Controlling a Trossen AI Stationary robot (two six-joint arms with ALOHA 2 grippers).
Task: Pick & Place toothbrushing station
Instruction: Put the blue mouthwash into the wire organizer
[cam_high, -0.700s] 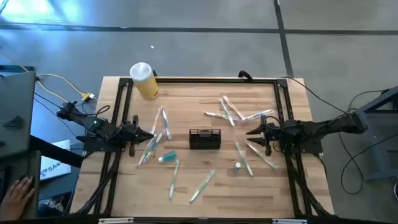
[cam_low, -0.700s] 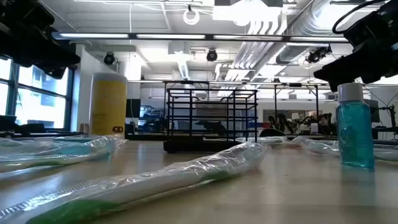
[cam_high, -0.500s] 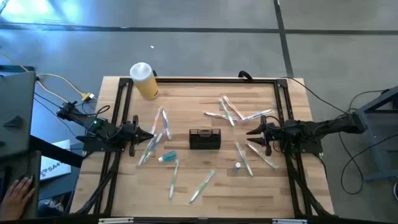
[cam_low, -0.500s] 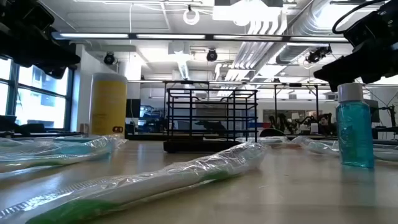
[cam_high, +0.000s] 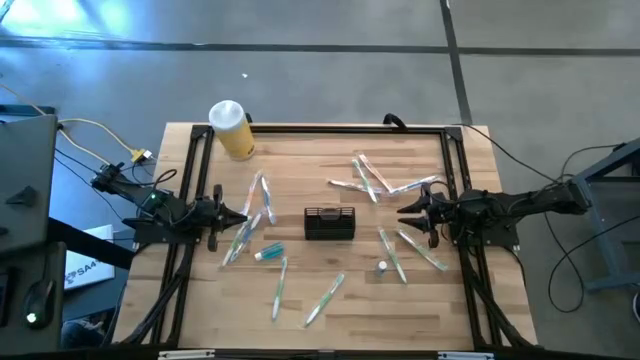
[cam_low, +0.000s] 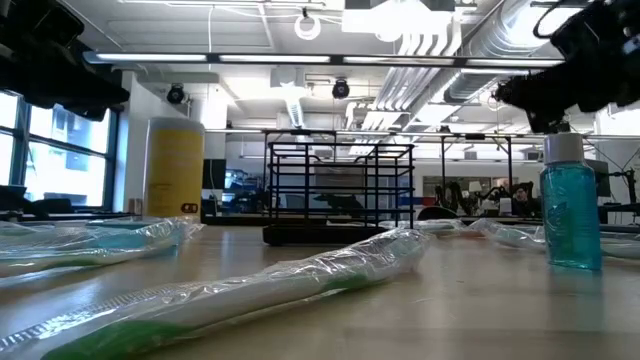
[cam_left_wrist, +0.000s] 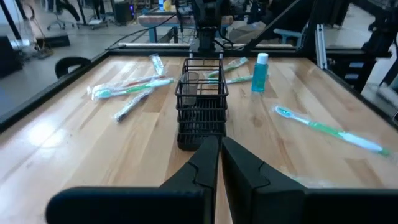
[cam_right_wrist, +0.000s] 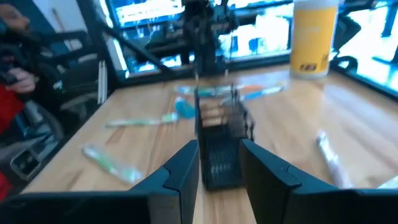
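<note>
Centrally on the wooden table (cam_high: 330, 300) stands the toothbrushing station (cam_high: 329, 223), amid scattered toothbrushes; left gripper (cam_high: 243, 218) pressed together, right gripper (cam_high: 402, 214) spread, both empty; workshop beyond.

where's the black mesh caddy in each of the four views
High view: the black mesh caddy sits mid-table between the two arms.
Low view: centre, standing on the tabletop.
Left wrist view: centre, just beyond the shut fingers.
Right wrist view: centre, between the open fingers.
Shared landmark: the yellow cylinder.

Closed left pincer (cam_left_wrist: 219, 163), black mesh caddy (cam_left_wrist: 201, 112) ahead, toothbrushes (cam_left_wrist: 132, 89)
</note>
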